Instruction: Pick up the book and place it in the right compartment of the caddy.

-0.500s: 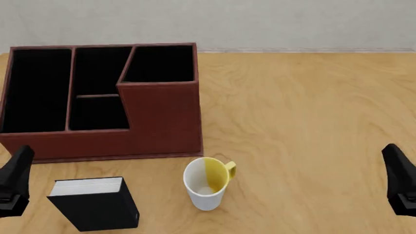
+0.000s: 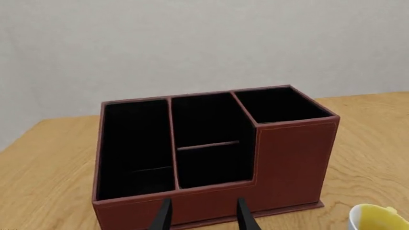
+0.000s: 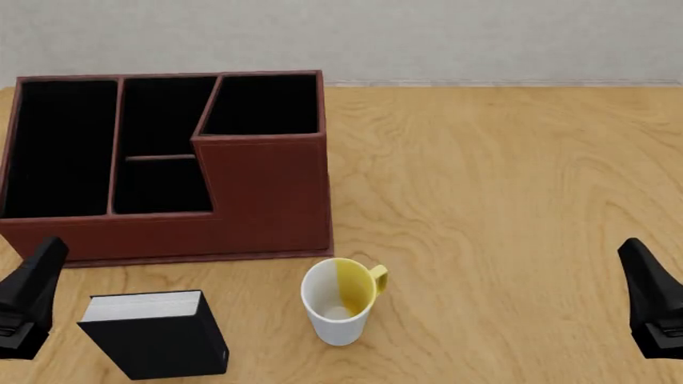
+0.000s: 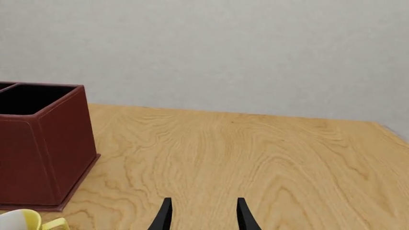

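The black book (image 3: 160,340) stands upright near the table's front left, its white page edges facing up. The reddish-brown caddy stands behind it, with its tall right compartment (image 3: 261,104) at the near right corner. In the left wrist view the caddy (image 2: 294,163) and that right compartment (image 2: 281,104) fill the picture. My left gripper (image 3: 45,256) hangs open just left of the book, holding nothing; its fingers (image 2: 164,216) stand apart. Far off at the right, my right gripper (image 3: 638,256) is open and empty, its fingertips (image 4: 243,214) over bare wood.
A white-and-yellow mug (image 3: 339,304) stands upright right of the book, just in front of the caddy's right corner. Its rim shows in the left wrist view (image 2: 377,218) and the right wrist view (image 4: 19,221). A pale wall (image 3: 427,40) closes the table's far edge.
Both grippers have shifted slightly inward, the left one to the right and the right one to the left. Book, mug and caddy have not moved.
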Available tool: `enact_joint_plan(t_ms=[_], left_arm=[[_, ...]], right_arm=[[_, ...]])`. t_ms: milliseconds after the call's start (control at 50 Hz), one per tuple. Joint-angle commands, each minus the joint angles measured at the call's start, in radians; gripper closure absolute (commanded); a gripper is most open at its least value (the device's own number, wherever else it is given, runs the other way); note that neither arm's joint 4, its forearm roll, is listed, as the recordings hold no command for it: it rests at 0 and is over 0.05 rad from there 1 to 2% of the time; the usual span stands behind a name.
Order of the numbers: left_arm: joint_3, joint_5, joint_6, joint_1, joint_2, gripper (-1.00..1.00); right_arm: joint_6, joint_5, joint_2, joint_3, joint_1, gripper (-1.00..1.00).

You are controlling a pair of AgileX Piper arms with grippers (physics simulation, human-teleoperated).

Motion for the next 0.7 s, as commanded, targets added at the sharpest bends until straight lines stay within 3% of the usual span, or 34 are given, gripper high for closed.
enact_joint_plan(t_ms=[20,260,280,460,540,700], left_arm=[[-0.108,0.103,-0.057,-0.017,0.002,-1.0],[-0.239,0.163,-0.064,-0.087,0.117,-1.0],[-0.253,0.171,-0.026,-0.109,0.161,-1.0],[-0.316,0.248,0.043,-0.187,0.249,-1.0],[-0.345,0.283,0.12,-0.203,0.318,-1.0],[-0.399,0.367,0.186,-0.221,0.392,-1.0]], right_arm=[[0.0,0.0,-0.002,0.0,-0.001,-1.0],[0.005,0.002,0.0,0.0,-0.003,-1.0],[0.005,0.002,0.0,0.0,-0.004,-1.0],[0.001,0.002,0.011,0.0,-0.011,-1.0],[0.011,0.002,0.012,0.0,-0.018,-1.0],[0.012,-0.002,0.021,0.0,-0.03,-1.0]])
